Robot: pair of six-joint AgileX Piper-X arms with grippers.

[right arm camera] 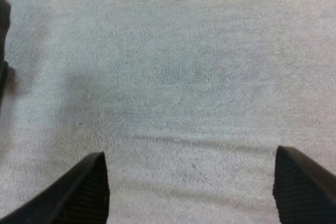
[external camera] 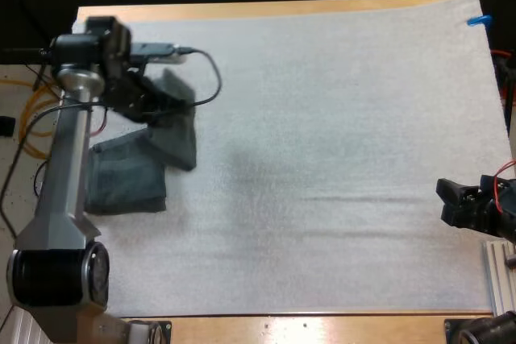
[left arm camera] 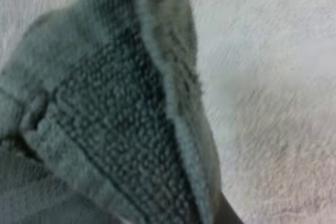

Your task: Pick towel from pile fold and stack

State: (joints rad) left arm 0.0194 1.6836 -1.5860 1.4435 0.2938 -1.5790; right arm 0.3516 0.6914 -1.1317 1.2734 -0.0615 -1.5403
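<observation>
At the mat's left side my left gripper [external camera: 156,109] is shut on a dark grey-green towel [external camera: 179,133], which hangs from it and looks blurred. The towel's ribbed weave and a folded edge [left arm camera: 121,129] lie close under the left wrist camera. Just below it, beside my left arm, more dark grey-green towel [external camera: 125,179] lies flat on the mat, and the hanging towel's lower part reaches it. My right gripper [external camera: 448,199] is near the mat's right edge, high over bare mat. It is open [right arm camera: 189,156], with its fingers wide apart and nothing between them.
The white mat [external camera: 339,118] covers nearly the whole table. The wooden table edge [external camera: 306,326] runs along the near side. A dark cable [external camera: 211,70] loops from my left wrist over the mat.
</observation>
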